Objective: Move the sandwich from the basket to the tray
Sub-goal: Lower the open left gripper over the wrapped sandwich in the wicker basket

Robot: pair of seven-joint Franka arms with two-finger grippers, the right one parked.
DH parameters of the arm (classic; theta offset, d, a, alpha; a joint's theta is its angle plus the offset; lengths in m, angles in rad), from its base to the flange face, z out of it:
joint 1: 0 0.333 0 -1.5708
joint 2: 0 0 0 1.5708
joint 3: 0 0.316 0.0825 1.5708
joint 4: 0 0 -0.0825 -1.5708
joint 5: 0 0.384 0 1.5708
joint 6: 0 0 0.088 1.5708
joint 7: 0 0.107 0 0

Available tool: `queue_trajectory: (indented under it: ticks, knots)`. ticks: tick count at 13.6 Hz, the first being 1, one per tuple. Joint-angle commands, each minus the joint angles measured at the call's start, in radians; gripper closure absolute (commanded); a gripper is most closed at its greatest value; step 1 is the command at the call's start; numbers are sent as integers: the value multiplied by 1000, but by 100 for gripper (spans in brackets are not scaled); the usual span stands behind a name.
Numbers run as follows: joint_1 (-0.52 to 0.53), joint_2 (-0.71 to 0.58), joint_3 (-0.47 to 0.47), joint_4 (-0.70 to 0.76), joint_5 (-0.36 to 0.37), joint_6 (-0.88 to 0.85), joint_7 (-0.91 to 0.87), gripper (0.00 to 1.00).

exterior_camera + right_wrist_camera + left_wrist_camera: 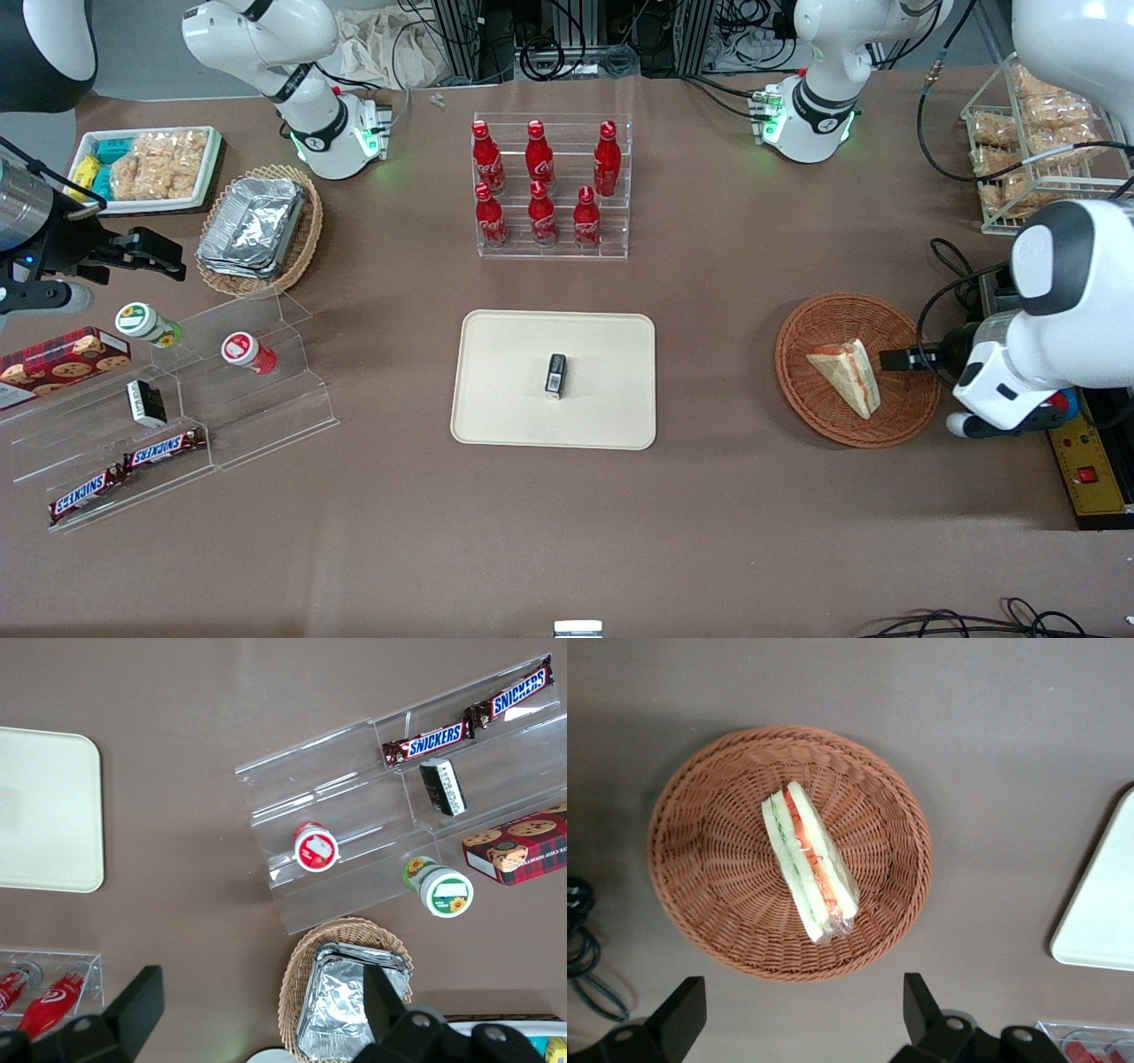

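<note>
Inside the wicker basket (788, 853), the sandwich wedge (809, 863) lay on its side, long axis running at a slant to the gripper (799, 1020), which hovered above the rim with fingers spread wide, holding nothing. Between basket and tray (554, 379) was bare tablecloth; a small black packet (555, 375) sat mid-tray.

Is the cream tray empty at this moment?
No. In the front view a small dark packet lies on the tray, while the sandwich sits in the basket beside the open gripper.
</note>
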Motion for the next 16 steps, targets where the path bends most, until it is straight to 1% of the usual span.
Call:
queue_trajectory:
  ticks: [1,4,6,7,10,13,14,15,16]
  knots:
    - [-14,-15,-1,-136,17,146,-68,1]
    - [-14,-9,1,-234,17,300,-157,2]
    - [-14,-6,1,-311,17,445,-248,2]
    - [-14,-8,1,-351,17,507,-263,2]
    - [-12,-6,2,-424,17,578,-268,2]
    - [-3,-6,4,-484,19,644,-268,7]
    - [-3,-5,4,-491,19,653,-268,12]
    - [-3,-4,4,-492,17,654,-268,22]
    - [-3,-4,5,-491,17,653,-268,37]
